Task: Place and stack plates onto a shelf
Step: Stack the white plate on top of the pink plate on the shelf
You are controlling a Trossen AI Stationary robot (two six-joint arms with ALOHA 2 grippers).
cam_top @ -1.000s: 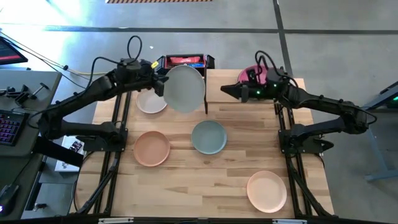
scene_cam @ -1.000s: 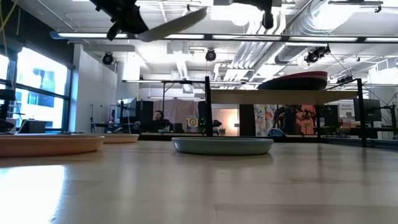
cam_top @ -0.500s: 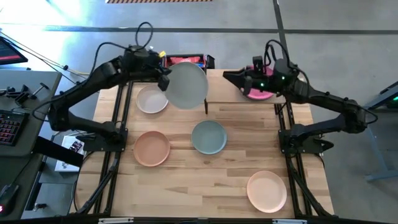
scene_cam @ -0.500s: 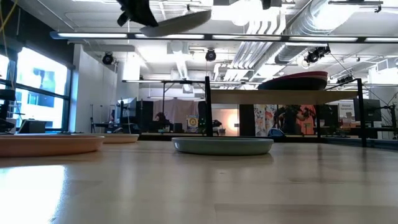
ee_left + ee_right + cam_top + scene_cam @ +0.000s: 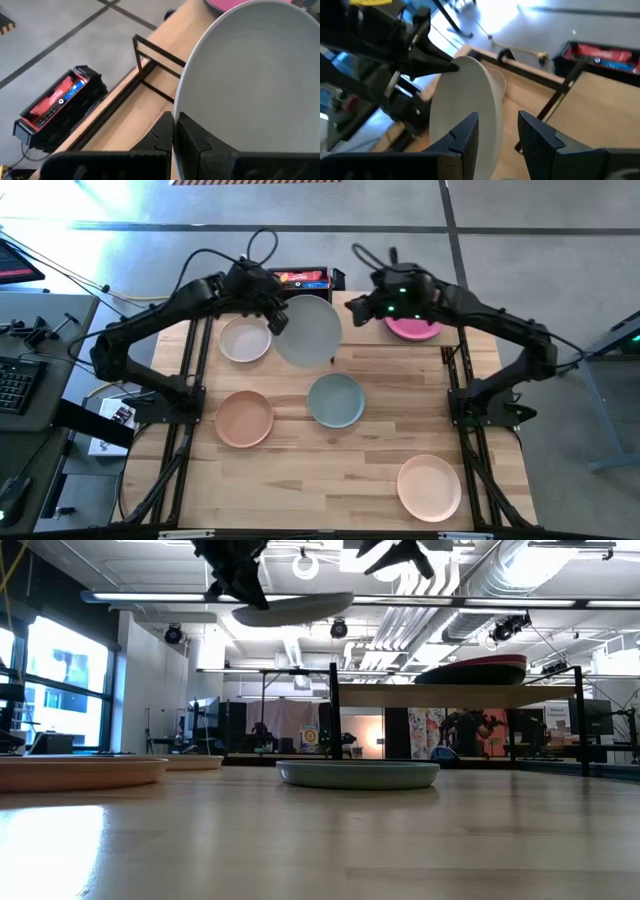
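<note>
High view shows my left gripper (image 5: 274,318) clamped on the rim of a pale grey-green plate (image 5: 308,330), which I am carrying in the air toward the shelf (image 5: 360,330). The plate juts out from the gripper toward the shelf's near end, and the low view has it riding well above the shelf board, close to level. My right gripper (image 5: 366,308) hangs just past the plate's far edge, over the shelf; in the right wrist view its fingers (image 5: 465,137) stand apart with nothing between them, the carried plate straight ahead.

A magenta plate (image 5: 412,328) already lies on the shelf beyond the right gripper. Below and short of the carried plate, a sage plate (image 5: 336,400) rests on the table (image 5: 330,470), with a white plate (image 5: 244,340) and a peach plate (image 5: 244,418) under my left arm's side and a cream plate (image 5: 429,486) well away at the table's near right.

I judge this the transport step, possibly a handover. Next I need the plate brought over the shelf, either onto the bare board just this side of the magenta plate or on top of it, lowered flat, and released only once it is resting there. The right gripper sits very near the plate's path, so clearance matters.
</note>
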